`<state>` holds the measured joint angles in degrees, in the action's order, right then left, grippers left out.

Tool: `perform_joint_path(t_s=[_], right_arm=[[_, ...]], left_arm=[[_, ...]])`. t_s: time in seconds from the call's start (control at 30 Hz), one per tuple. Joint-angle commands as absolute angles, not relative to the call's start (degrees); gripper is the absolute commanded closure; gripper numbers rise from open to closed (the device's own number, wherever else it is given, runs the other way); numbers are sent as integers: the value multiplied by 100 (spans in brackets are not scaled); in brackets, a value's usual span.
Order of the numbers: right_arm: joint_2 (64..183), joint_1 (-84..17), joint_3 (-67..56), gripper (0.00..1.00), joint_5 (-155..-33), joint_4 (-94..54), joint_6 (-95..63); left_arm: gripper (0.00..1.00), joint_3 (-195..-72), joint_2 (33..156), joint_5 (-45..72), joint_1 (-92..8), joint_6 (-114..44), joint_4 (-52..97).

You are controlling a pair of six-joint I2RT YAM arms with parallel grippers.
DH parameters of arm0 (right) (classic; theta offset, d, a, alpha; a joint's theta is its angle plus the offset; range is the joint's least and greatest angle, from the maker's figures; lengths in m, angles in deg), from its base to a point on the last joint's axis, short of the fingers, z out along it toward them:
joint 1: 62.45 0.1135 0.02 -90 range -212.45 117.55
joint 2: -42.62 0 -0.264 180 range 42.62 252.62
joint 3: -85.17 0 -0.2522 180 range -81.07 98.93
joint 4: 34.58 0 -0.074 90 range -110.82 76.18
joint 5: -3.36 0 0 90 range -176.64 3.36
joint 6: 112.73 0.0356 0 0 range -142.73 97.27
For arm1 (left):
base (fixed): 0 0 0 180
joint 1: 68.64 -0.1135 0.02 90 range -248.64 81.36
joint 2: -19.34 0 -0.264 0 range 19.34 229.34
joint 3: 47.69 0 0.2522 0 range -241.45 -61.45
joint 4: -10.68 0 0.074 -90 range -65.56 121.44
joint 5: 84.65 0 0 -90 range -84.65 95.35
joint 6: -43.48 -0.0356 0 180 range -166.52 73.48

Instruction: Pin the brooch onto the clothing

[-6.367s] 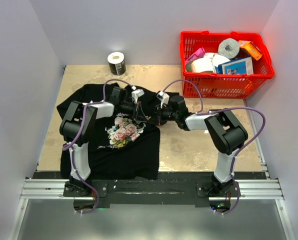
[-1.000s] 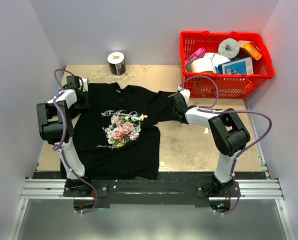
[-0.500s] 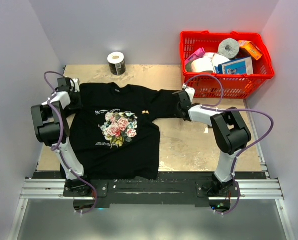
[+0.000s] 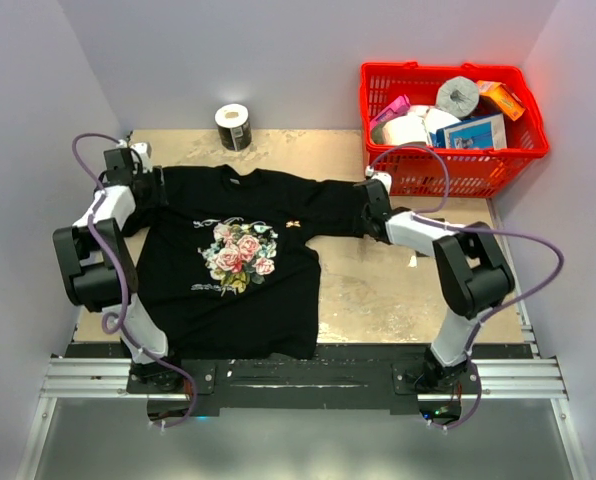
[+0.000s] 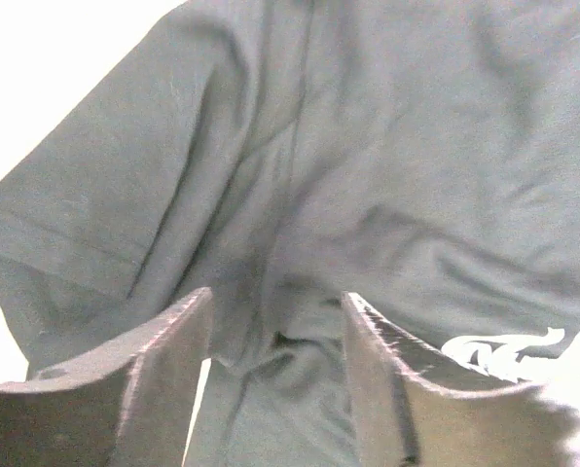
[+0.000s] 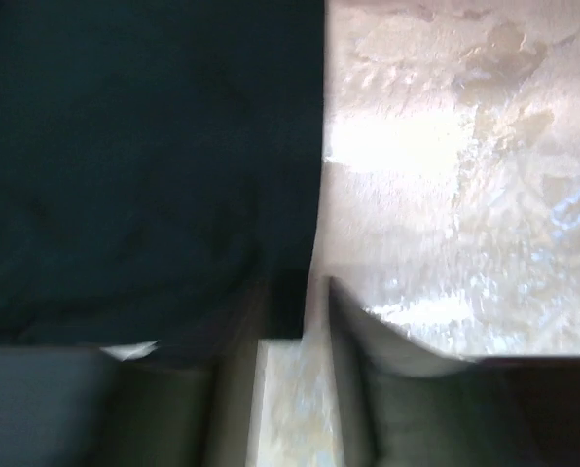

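Brooch (image 4: 294,224) sits on your shirt (image 4: 263,300) beside unreadable white script (image 4: 218,224); left fingers (image 5: 275,311) gape over it, right fingers (image 6: 295,287) slightly parted at its edge.

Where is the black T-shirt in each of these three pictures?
Top external: the black T-shirt lies left of centre.
Left wrist: the T-shirt fills nearly the whole picture.
Right wrist: the T-shirt covers the left half.
Shared landmark: its white lettering, in the top and left wrist views only.
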<state>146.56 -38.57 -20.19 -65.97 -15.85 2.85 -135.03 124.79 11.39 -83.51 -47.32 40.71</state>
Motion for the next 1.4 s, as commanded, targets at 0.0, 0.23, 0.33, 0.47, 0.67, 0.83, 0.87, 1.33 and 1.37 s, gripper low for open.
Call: perform_joint_path(t_s=[0.0, 0.23, 0.33, 0.47, 0.67, 0.83, 0.87, 1.33, 1.37], right_arm=[[13685, -3652, -2358, 56, -7300, -2230, -348], [13253, -2810, -2526, 50, -7582, -2346, -436], [13288, -2616, -2639, 51, -7880, -2477, -278], [13279, -2483, -2973, 51, -8346, -2855, -41], [13411, -2264, -3352, 51, -8611, -3066, 214], [13403, -2149, -3632, 51, -8593, -3084, 390], [13376, -2149, -3686, 51, -8558, -3093, 416], [13666, -2140, -3809, 52, -8593, -3102, 443], [13727, -2140, -3809, 52, -8602, -3111, 443]], left_arm=[[31, -13387, 11533, 1169, -7920, -4705, 3561], [22, -13167, 11179, 1501, -6514, -4889, 3174], [22, -13683, 11741, 1502, -5986, -4968, 3523], [21, -14396, 12708, 1633, -5572, -4916, 3771], [21, -15635, 13947, 2108, -5379, -4766, 3938], [21, -16532, 14729, 1793, -5203, -4977, 4008], [21, -16638, 14826, 1757, -5194, -4968, 4017], [24, -17193, 15724, 553, -5018, -5029, 4176], [25, -17106, 15706, 553, -5010, -5073, 4123]])
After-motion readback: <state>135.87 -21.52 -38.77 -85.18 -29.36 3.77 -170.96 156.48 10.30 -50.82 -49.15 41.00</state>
